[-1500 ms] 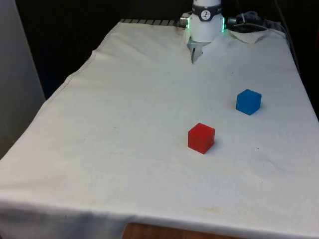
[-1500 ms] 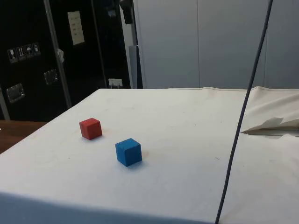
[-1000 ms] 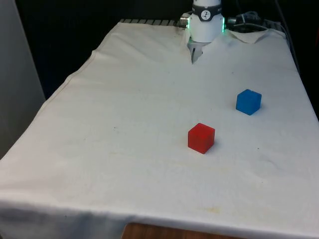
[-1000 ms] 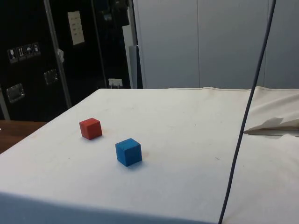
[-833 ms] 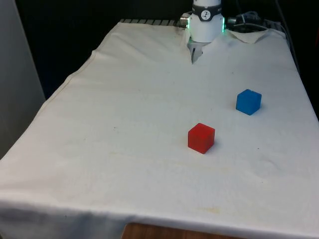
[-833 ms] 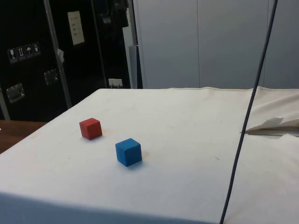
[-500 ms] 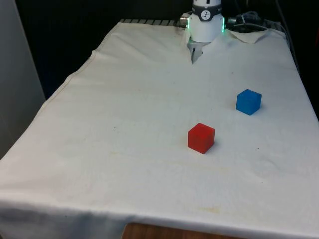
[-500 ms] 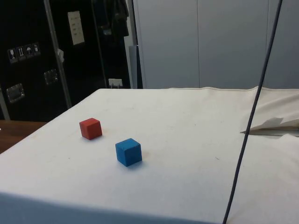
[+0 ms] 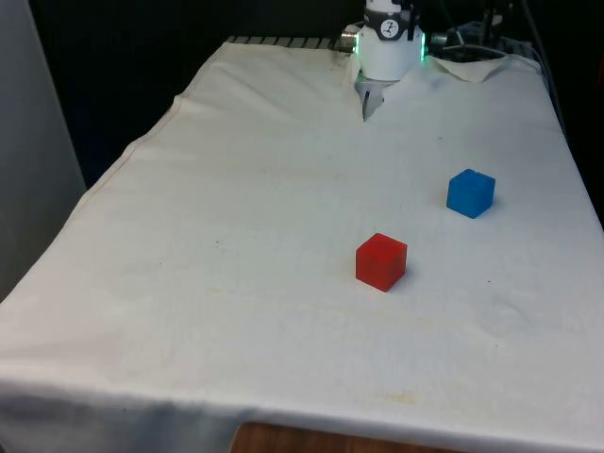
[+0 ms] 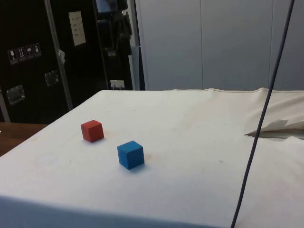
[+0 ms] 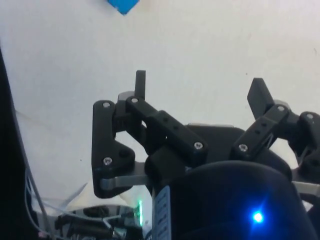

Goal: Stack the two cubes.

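Note:
A red cube [image 9: 381,261] sits on the white cloth near the table's middle, also seen as the red cube [image 10: 91,130] in the side view. A blue cube [image 9: 470,192] rests apart from it, farther back and toward the front view's right; in the side view the blue cube [image 10: 130,154] is the nearer one. My gripper [image 11: 200,90] hangs high above the cloth, open, with nothing between its fingers [image 11: 140,85]. A corner of the blue cube [image 11: 122,5] shows beyond the fingertips, well away from them.
The robot's white base [image 9: 389,47] stands at the far end of the table. A black cable [image 10: 256,142] hangs across the side view. A raised fold of cloth [image 10: 273,126] lies near the base. The cloth drops off at the table's edges [image 9: 113,170].
Both cubes have stayed put. The hanging cable has swung a little sideways in the side view, and a dark shape has come lower against the cabinets.

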Controlling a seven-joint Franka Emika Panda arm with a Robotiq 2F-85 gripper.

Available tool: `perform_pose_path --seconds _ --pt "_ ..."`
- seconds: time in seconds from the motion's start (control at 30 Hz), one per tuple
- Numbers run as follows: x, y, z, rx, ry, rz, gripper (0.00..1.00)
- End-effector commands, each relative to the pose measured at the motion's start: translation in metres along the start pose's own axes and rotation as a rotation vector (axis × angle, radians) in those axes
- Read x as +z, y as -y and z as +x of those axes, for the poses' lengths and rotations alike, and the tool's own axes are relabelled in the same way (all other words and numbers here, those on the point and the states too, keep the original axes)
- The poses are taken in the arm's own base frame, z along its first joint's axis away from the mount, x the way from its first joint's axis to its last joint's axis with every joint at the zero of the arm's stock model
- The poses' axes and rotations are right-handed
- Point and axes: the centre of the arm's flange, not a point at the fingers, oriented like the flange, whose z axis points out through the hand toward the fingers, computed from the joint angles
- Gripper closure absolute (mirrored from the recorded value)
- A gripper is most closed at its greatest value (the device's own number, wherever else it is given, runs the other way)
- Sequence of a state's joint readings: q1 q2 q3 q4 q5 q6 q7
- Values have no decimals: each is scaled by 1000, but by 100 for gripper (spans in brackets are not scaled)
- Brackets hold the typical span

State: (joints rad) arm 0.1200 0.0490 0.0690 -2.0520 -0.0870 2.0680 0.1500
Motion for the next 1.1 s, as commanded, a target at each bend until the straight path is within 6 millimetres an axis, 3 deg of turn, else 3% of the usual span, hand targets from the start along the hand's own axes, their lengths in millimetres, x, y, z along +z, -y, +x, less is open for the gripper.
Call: perform_pose_path --seconds 0.0,1.07 --pt "5 4 0 0 -13 -7 0" --pt "74 53 -10 -77 -88 21 0"
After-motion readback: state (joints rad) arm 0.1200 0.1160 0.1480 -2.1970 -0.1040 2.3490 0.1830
